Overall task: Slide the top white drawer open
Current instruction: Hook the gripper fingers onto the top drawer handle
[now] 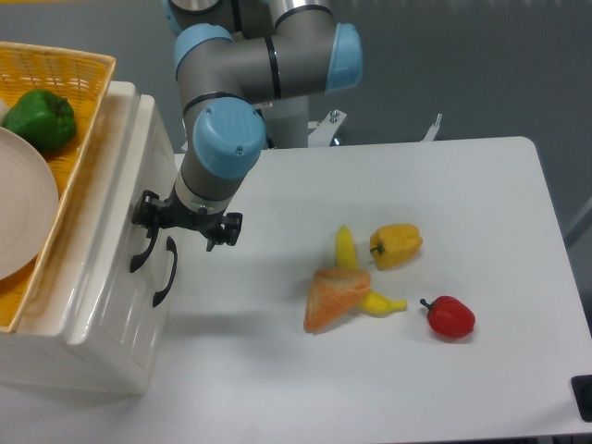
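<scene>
Nearest the camera, the cabinet stands at the left of the counter, and the top white drawer looks closed, its black handle facing right. The gripper sits at that handle, but its jaws are open, not closed around it. The hold should be firm before a straight pull rightward, away from the cabinet; no writing or brand is readable anywhere.
</scene>
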Motion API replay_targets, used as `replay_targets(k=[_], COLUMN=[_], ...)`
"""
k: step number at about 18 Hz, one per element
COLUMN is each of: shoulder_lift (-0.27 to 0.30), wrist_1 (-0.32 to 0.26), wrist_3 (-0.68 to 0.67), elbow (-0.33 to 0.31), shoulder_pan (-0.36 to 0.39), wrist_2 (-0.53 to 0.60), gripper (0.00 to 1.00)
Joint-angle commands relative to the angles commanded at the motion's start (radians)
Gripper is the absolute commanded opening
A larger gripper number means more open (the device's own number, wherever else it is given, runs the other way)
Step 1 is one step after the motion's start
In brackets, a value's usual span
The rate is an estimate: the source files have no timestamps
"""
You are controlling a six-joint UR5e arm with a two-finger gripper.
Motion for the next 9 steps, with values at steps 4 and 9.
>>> replay_targets(k=[4,9], shoulder_lift=[-0.009,-0.015], wrist_1=[0.000,0.000], wrist_3=[0.000,0.002], elbow=[0.012,0.017], shoulder_pan=[0.000,0.000], wrist_2=[0.000,0.014], gripper=[1.00,1.00])
